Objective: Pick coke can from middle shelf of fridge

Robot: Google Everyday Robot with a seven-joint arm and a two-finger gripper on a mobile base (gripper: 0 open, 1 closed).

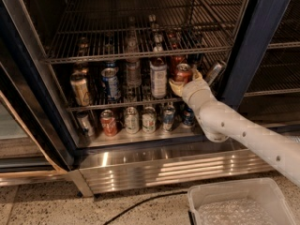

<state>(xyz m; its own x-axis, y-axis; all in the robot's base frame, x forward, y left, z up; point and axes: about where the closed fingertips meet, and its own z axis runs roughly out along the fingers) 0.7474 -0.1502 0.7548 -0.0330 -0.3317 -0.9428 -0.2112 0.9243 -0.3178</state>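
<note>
camera view: coke can [183, 71] upright, silver top up, gripper [185, 80] at it, whether clamped i cannot tell

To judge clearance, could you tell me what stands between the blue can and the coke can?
In the camera view, a clear bottle and a white-labelled bottle stand between them on the middle shelf; the pincer is at the coke can.
</note>
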